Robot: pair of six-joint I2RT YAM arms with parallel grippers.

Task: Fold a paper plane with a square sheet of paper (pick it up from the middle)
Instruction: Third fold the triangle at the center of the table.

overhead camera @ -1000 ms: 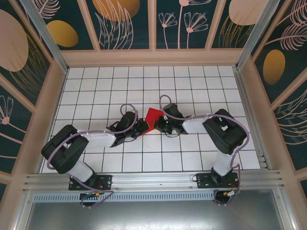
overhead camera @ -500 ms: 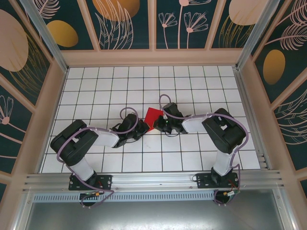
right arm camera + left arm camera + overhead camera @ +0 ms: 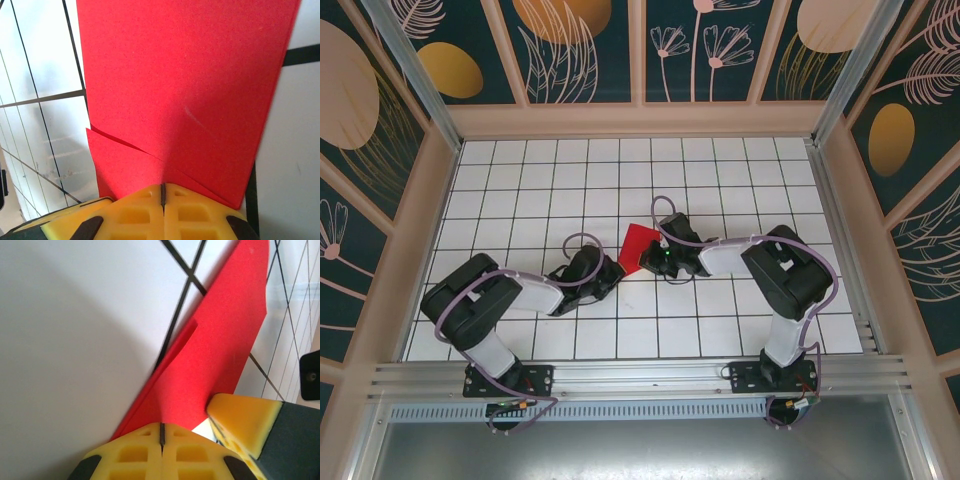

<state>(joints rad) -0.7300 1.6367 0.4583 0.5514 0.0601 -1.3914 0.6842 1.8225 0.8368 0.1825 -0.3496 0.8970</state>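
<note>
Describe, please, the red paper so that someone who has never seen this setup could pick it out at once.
Look at the white gridded table, near its centre. There the left gripper and the right gripper both pinch a partly folded sheet of red paper. It is the only red thing against the white tiles.

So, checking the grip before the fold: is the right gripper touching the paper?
Touching. Right wrist view: the right gripper is shut on the paper.
</note>
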